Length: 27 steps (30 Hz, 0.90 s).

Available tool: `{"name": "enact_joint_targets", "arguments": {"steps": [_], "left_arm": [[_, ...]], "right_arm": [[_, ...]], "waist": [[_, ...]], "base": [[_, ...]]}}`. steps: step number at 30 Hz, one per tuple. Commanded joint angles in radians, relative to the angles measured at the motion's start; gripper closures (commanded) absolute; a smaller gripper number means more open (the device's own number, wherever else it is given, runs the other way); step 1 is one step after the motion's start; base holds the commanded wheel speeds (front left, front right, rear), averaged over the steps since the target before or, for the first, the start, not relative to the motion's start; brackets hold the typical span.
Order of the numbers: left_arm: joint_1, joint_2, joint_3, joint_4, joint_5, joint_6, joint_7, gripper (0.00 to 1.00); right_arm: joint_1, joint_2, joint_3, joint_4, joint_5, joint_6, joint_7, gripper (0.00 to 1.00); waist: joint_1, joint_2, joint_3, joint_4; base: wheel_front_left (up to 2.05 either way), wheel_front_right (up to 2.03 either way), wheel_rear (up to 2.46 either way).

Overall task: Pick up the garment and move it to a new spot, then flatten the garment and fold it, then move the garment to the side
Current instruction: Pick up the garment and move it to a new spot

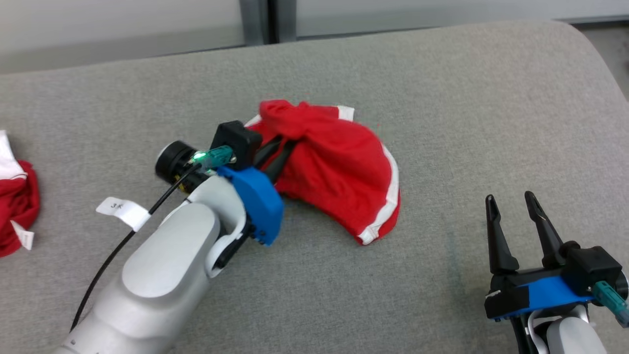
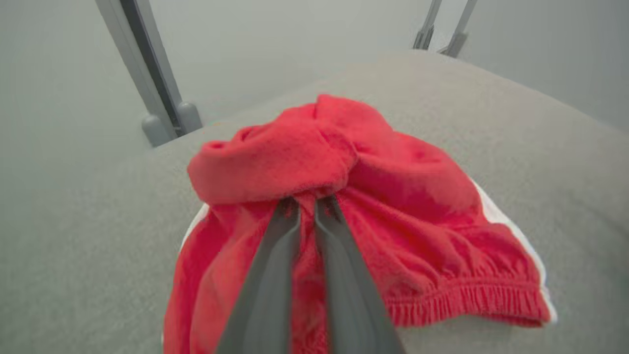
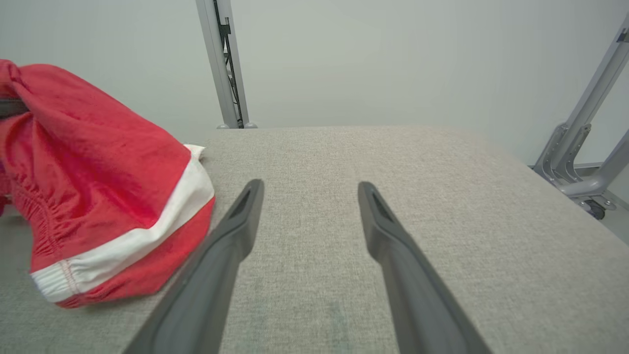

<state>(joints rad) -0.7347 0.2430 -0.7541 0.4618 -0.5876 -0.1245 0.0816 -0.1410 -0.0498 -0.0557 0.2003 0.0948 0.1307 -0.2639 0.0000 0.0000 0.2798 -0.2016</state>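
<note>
The garment (image 1: 339, 167) is a pair of red shorts with white side stripes, bunched in a heap at the middle of the grey padded table (image 1: 442, 88). My left gripper (image 1: 287, 142) reaches into its left side and is shut on a fold of the red cloth; in the left wrist view the two fingers pinch the cloth at the gripper (image 2: 307, 204), with the garment (image 2: 417, 206) heaped behind them. My right gripper (image 1: 511, 201) stands open over bare table at the lower right, apart from the garment. In the right wrist view the gripper (image 3: 309, 189) is wide open, the garment (image 3: 98, 187) to its left.
Another red and white garment (image 1: 17, 201) lies at the table's left edge. A white paper tag (image 1: 120, 209) hangs on the black cable of my left arm. Grey metal frame posts (image 3: 223, 64) stand behind the table's far edge.
</note>
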Motion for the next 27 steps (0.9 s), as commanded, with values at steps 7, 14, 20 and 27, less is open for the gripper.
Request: {"name": "enact_joint_targets", "arguments": {"steps": [7, 14, 20, 27], "left_arm": [[-0.027, 0.01, -0.047, 0.232, 0.03, -0.005, -0.123, 0.89], [-0.039, -0.031, -0.038, 0.313, 0.022, -0.005, -0.284, 0.0], [0.016, -0.033, 0.007, 0.297, 0.035, 0.041, -0.343, 0.0], [0.182, -0.019, 0.126, 0.152, 0.072, 0.12, -0.348, 0.0]], "right_arm": [[-0.018, -0.001, 0.002, -0.001, 0.011, 0.0, -0.001, 0.0], [-0.027, -0.001, 0.01, 0.002, -0.013, 0.0, -0.001, 0.0], [-0.04, -0.002, 0.016, -0.01, -0.044, 0.0, -0.001, 0.0], [-0.025, -0.002, 0.027, -0.003, -0.072, 0.0, -0.001, 0.0]], "waist": [[0.0, 0.0, 0.041, -0.017], [0.0, 0.0, 0.02, 0.019], [0.0, 0.0, -0.038, 0.056], [0.0, 0.0, -0.102, 0.099]], "base": [[0.0, 0.0, 0.0], [0.0, 0.0, 0.0], [0.0, 0.0, 0.0], [0.0, 0.0, 0.0]]}}
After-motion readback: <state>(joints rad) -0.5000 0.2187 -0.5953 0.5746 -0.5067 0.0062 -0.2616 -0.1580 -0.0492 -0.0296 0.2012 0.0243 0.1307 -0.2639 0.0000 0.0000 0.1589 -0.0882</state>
